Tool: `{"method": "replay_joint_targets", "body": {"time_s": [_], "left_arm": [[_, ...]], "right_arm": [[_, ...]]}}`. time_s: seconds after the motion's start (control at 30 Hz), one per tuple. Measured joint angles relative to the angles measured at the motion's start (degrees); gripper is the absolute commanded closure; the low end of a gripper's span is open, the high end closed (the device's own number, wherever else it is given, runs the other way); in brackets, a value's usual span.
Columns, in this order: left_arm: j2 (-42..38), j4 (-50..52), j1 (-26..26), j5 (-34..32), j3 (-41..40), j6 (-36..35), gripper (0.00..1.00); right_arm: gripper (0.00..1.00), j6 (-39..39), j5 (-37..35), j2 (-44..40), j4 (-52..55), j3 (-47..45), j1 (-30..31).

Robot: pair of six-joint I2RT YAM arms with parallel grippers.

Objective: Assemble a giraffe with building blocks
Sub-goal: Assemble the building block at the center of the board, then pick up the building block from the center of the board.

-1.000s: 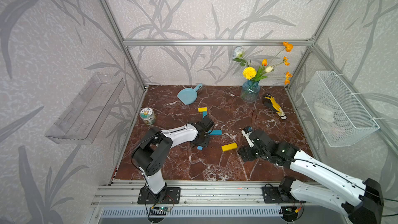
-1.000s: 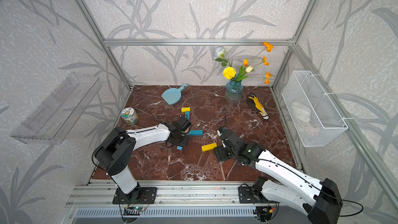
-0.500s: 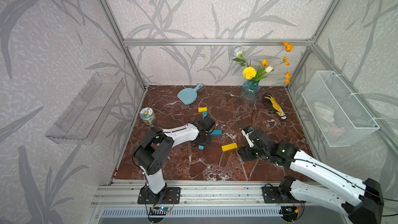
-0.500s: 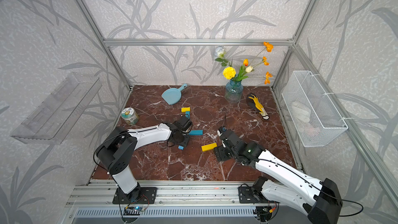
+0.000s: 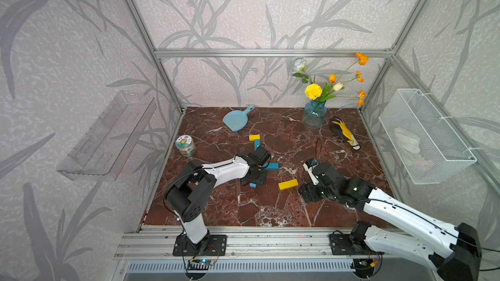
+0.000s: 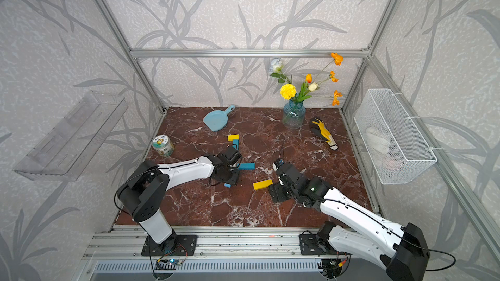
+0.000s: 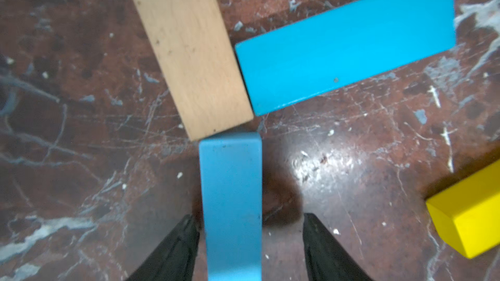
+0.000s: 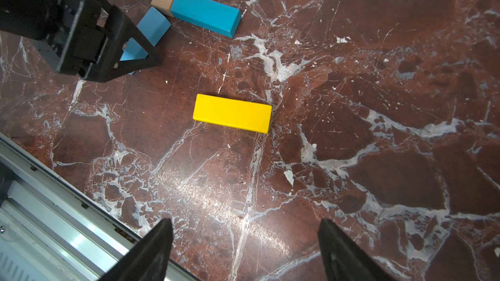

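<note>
Right wrist view: the long yellow bar [image 8: 232,113] lies flat and alone, with bare floor [image 8: 378,158] on every side of it and the front rail [image 8: 54,204] well apart on its near side. Its length runs across the reach of the right claw [image 8: 245,221]. That claw stands wide with nothing between its fingers, short of the bar. In both top views the bar runs roughly side to side, its right end a little farther back, and the right claw sits near on its right.

The giraffe [image 5: 272,166] is laid out left of and behind the yellow bar, near it but apart. The left wrist view shows the joint that the top views hide under the left arm. There a tan bar [image 7: 186,50] slants away, a teal bar [image 7: 343,44] butts end-on against its side, and the end of a light-blue bar [image 7: 231,206] meets its corner. The left claw [image 7: 249,216] straddles the light-blue bar on its two long sides, jaws wider than the bar. One finger [image 7: 178,244] is close against it and a clear gap shows at the other, so there is no grip.

Only the top views show what lies farther behind the yellow bar. A second teal bar [image 5: 256,145] points front to back, and a short yellow block [image 5: 254,137] lies crosswise at its far end. Beyond those are a dustpan [image 5: 236,120], a vase [image 5: 313,116] and a glove [image 5: 343,132]. A can [image 5: 185,145] stands far to the yellow bar's left.
</note>
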State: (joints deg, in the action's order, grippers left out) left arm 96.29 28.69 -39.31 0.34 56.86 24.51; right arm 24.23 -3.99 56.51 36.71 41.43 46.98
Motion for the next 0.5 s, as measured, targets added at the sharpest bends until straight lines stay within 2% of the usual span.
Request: {"method": "replay_joint_targets", "body": {"time_s": [0.13, 0.27, 0.37, 0.5], "left_arm": [[-11.98, -0.37, 0.0, -2.08, -1.49, 2.91, 0.34], [-24.04, -3.26, 0.02, -7.69, -2.03, 5.09, 0.25], [-29.68, -5.16, 0.42, -11.89, -3.39, 5.92, 0.25], [-30.56, -6.21, 1.01, -13.99, -5.03, 6.32, 0.25]], "right_arm": [[0.15, 2.12, 0.02, 2.12, -0.22, 0.0, 1.03], [0.14, 8.76, 0.04, 6.82, -1.57, 0.0, 2.86], [0.13, 18.73, -0.15, 10.16, -3.63, -0.04, 3.91], [0.13, 35.95, -2.25, 13.7, -4.09, 0.39, 5.11]]}}
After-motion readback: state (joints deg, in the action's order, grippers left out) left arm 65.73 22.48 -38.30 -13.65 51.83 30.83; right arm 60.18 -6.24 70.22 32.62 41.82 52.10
